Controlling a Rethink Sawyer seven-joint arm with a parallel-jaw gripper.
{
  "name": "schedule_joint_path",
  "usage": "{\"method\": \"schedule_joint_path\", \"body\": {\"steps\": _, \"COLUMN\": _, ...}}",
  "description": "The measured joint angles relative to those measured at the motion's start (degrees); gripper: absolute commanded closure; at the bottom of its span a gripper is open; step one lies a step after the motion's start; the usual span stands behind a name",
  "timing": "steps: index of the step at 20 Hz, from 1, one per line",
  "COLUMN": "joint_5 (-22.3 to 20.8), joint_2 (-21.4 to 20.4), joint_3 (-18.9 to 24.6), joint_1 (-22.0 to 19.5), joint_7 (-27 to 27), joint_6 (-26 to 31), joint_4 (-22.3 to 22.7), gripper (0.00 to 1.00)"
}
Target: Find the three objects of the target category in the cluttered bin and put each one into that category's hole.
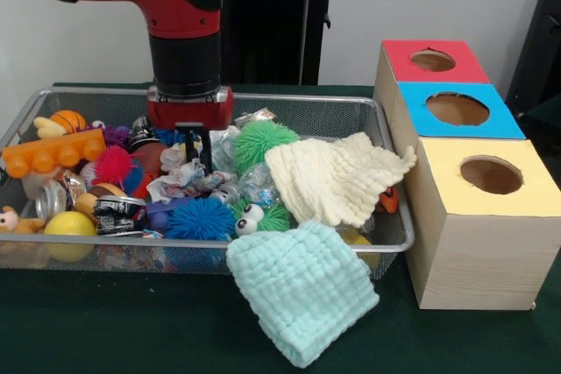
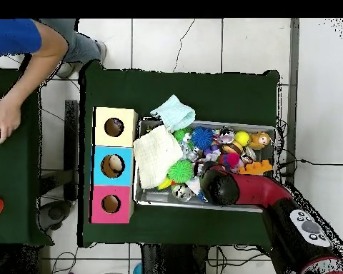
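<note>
The wire mesh bin (image 1: pixel 333 113) stands left of three wooden boxes and is full of mixed toys. My gripper (image 1: pixel 195 151) reaches down into the clutter at the bin's middle back, among crumpled wrappers (image 1: pixel 180 177). A green spiky ball (image 1: pixel 263 139) lies just right of it. I cannot tell whether the gripper is open or shut. In the overhead view the arm (image 2: pixel 239 189) covers the gripper over the bin (image 2: pixel 224 123). The boxes have a red top (image 1: pixel 434 72), a blue top (image 1: pixel 460 124) and a yellow top (image 1: pixel 491 199), each with a round hole.
A cream cloth (image 1: pixel 337 177) lies over the bin's right part. A mint cloth (image 1: pixel 302 291) hangs over the front rim onto the table. Also in the bin are a blue spiky ball (image 1: pixel 200 216), a pink one (image 1: pixel 112 164), an orange block (image 1: pixel 53 153) and a yellow ball (image 1: pixel 70 225). A person's arm (image 2: pixel 24 64) shows at the overhead view's top left.
</note>
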Motion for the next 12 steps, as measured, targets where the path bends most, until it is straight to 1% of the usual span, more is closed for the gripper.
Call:
{"method": "schedule_joint_path", "body": {"steps": 6, "joint_5": 0.0, "joint_2": -0.77, "joint_3": 0.0, "joint_1": 1.08, "joint_7": 0.0, "joint_6": 0.0, "joint_4": 0.01, "gripper": 1.0}}
{"method": "schedule_joint_path", "body": {"steps": 10, "joint_5": 0.01, "joint_2": -2.28, "joint_3": 0.02, "joint_1": 1.79, "joint_7": 0.0, "joint_6": 0.27, "joint_4": 0.23, "gripper": 1.0}}
{"method": "schedule_joint_path", "body": {"steps": 12, "joint_5": 0.39, "joint_2": -3.88, "joint_3": 0.2, "joint_1": 2.1, "joint_7": 0.0, "joint_6": 1.32, "joint_4": 0.59, "gripper": 1.0}}
